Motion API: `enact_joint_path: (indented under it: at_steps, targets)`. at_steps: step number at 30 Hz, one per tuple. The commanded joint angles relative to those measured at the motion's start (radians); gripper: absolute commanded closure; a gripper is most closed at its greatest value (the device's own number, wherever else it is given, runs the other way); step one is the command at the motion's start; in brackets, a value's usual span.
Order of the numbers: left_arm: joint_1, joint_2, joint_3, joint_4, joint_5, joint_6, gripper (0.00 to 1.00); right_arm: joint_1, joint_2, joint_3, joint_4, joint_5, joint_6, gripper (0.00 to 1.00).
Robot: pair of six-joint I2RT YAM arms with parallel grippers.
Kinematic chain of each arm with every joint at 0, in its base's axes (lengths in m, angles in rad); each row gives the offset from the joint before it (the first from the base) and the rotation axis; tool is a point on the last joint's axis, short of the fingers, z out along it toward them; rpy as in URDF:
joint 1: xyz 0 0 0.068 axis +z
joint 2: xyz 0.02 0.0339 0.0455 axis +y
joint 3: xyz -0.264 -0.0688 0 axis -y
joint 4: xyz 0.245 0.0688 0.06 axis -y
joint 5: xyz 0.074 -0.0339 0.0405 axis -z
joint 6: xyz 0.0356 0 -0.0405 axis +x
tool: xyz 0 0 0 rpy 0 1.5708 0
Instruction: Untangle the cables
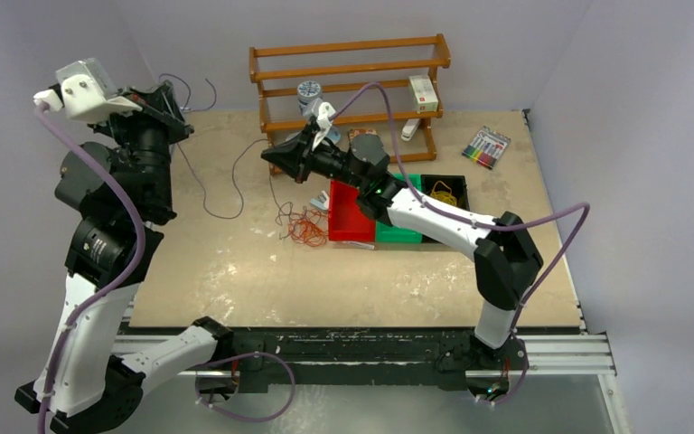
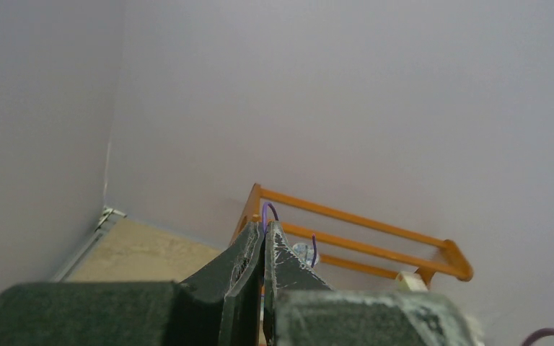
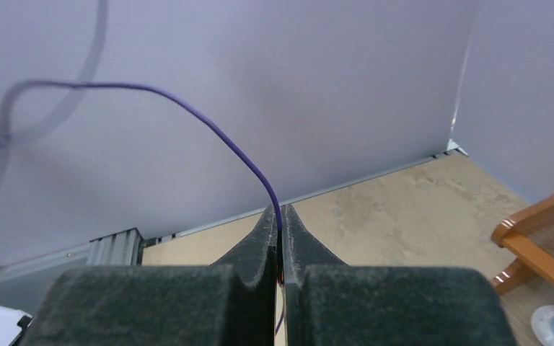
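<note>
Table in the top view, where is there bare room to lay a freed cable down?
Bare: the wide front strip of the table between the orange tangle and the near edge, and the right side below the marker pack. Crowded: around the bins, the rack and the draped purple cable.

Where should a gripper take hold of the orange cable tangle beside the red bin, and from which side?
Probably pinch an outer loop at the left edge of the orange cable tangle, coming from above: it lies flat on the table and the red bin walls its right side.
</note>
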Motion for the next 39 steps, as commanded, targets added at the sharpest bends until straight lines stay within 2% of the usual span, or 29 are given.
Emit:
enact_joint_path:
  at_steps: [1, 19, 32, 39]
  targets:
    - [0.005, -0.028, -0.066, -0.014, -0.068, -0.006, 1.00, -0.003, -0.063, 0.045, -0.084, 0.125, -0.024, 1.00]
    - [0.005, -0.086, -0.434, -0.044, -0.036, -0.177, 1.00, -0.007, -0.157, 0.200, -0.235, 0.154, -0.067, 1.00]
    - [0.005, -0.062, -0.506, 0.004, 0.027, -0.207, 1.00, -0.007, -0.162, 0.408, -0.325, 0.153, -0.133, 1.00]
    - [0.005, -0.061, -0.523, 0.040, 0.140, -0.201, 1.00, -0.007, -0.183, 0.393, -0.390, 0.183, -0.161, 1.00]
